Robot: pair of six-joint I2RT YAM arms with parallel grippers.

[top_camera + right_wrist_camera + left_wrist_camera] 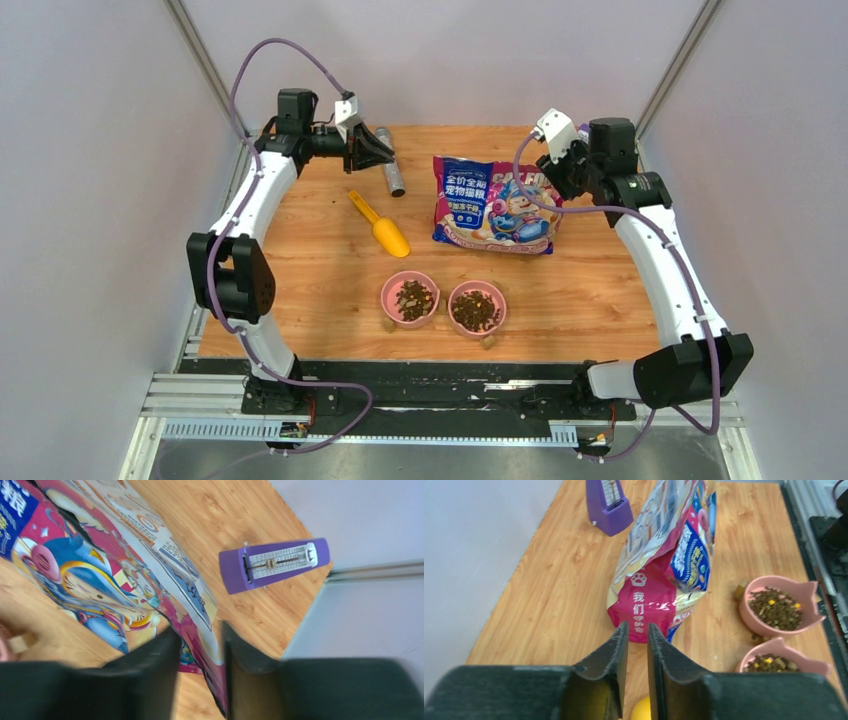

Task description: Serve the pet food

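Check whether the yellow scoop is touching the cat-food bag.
Apart. The top view shows the yellow scoop lying left of the bag, with a strip of bare wood plainly visible between them.

The light is bright and even in all three views. It seems to come from above, because the shadows on the wooden table [320, 270] are short and pale. The glossy bag [495, 203] catches the light, and small white patches of glare sit on its pink lower end in the left wrist view. That view is sharp around the bag, while the left gripper [637, 626] in front of the bag is slightly soft. The right wrist view is mostly sharp: the print on the bag is crisp, but the right gripper [200, 628] in front of it has fuzzy edges. The top view is clear.
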